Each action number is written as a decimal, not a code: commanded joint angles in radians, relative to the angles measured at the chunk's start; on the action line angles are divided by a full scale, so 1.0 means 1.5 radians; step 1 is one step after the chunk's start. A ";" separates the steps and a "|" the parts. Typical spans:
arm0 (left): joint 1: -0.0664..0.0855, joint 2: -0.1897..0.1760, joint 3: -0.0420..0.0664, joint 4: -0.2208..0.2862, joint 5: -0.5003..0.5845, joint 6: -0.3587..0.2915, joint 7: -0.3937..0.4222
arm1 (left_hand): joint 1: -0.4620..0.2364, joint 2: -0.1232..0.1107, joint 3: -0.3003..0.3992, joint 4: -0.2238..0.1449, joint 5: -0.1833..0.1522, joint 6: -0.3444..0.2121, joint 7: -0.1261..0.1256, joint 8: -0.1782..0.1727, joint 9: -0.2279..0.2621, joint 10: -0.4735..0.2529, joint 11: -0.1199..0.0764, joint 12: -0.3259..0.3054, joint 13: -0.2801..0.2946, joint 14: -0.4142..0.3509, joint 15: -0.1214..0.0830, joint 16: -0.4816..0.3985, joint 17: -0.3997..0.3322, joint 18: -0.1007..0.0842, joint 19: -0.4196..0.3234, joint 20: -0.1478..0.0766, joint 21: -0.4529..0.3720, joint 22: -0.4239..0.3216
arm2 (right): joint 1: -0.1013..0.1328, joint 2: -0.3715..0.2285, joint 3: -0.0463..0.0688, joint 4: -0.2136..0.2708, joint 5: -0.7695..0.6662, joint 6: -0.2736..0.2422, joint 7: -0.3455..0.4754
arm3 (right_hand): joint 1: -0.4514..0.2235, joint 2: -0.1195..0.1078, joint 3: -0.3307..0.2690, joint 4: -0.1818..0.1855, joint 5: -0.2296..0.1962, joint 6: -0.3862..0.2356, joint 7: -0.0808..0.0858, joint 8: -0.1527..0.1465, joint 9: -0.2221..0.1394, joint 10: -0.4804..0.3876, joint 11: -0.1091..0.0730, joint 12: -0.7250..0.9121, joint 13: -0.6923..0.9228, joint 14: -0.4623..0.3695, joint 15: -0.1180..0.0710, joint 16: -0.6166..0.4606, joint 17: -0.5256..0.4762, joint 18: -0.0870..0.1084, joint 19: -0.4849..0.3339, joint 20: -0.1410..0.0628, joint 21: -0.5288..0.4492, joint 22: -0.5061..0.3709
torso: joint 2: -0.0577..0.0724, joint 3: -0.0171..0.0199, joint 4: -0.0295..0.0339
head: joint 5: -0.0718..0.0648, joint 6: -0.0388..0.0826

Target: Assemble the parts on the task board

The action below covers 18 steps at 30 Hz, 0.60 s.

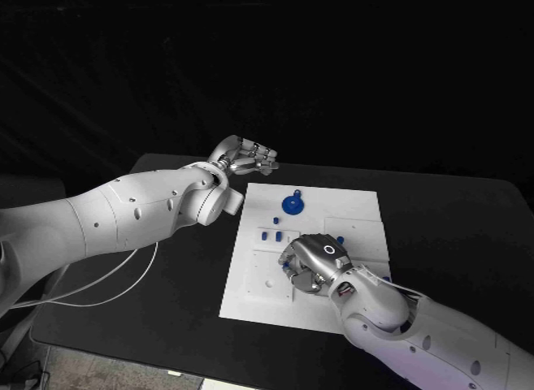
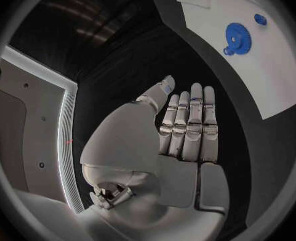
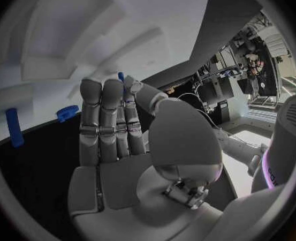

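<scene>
Your right hand (image 1: 317,262) is pinching a small blue part (image 3: 121,77) over the task board (image 1: 349,207). Your left hand (image 1: 245,157) is hovering flat-fingered and holding nothing beyond the board's far-left corner, so the blue gear (image 1: 293,203) is lying nearer it.

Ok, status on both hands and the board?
Left hand open, off the board. Right hand over the board, pinching a blue part. Gear lies untouched.
</scene>
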 commanded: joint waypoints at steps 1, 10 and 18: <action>0.001 0.001 0.000 0.001 -0.004 0.009 0.005 | 0.003 0.002 0.000 0.005 0.003 0.004 0.000 0.001 0.001 -0.003 -0.001 0.001 0.000 -0.005 0.000 -0.001 0.000 -0.003 -0.002 0.001 0.003 0.001 | -0.001 0.000 0.000 0.000 -0.005 0.011 0.001 | -0.002 0.000 0.001 0.000 0.001 0.004 0.000 -0.002 0.001 0.034 -0.024 0.002 0.001 0.000 -0.004 0.003 -0.001 0.014 0.007 0.000 -0.002 0.001 | 0.000 0.0000 -0.0006 | 0.001 -0.002; 0.001 0.000 0.000 0.001 -0.005 0.012 0.004 | 0.003 0.002 0.000 0.005 0.003 0.004 0.000 0.001 0.001 -0.003 -0.001 0.001 0.000 -0.005 0.000 -0.001 0.000 -0.003 -0.002 0.001 0.003 0.001 | -0.001 -0.002 0.000 0.000 -0.007 0.019 -0.001 | -0.003 0.001 0.001 -0.002 0.001 0.004 0.000 -0.002 0.001 0.034 -0.024 0.002 0.001 0.000 -0.004 0.004 -0.001 0.014 0.009 0.000 -0.006 0.006 | 0.000 0.0007 -0.0006 | 0.001 -0.003; 0.001 0.001 0.000 0.001 -0.005 0.013 0.003 | 0.003 0.002 0.000 0.005 0.003 0.004 0.000 0.001 0.001 -0.003 -0.001 0.001 0.000 -0.005 0.000 -0.001 0.000 -0.003 -0.002 0.001 0.003 0.001 | -0.001 -0.002 0.000 0.002 -0.007 0.025 -0.001 | -0.003 0.001 0.001 -0.003 0.001 0.004 0.000 -0.002 0.001 0.034 -0.024 0.002 0.001 0.000 -0.004 0.004 -0.001 0.014 0.011 0.000 -0.004 0.009 | 0.000 0.0005 -0.0005 | 0.002 -0.006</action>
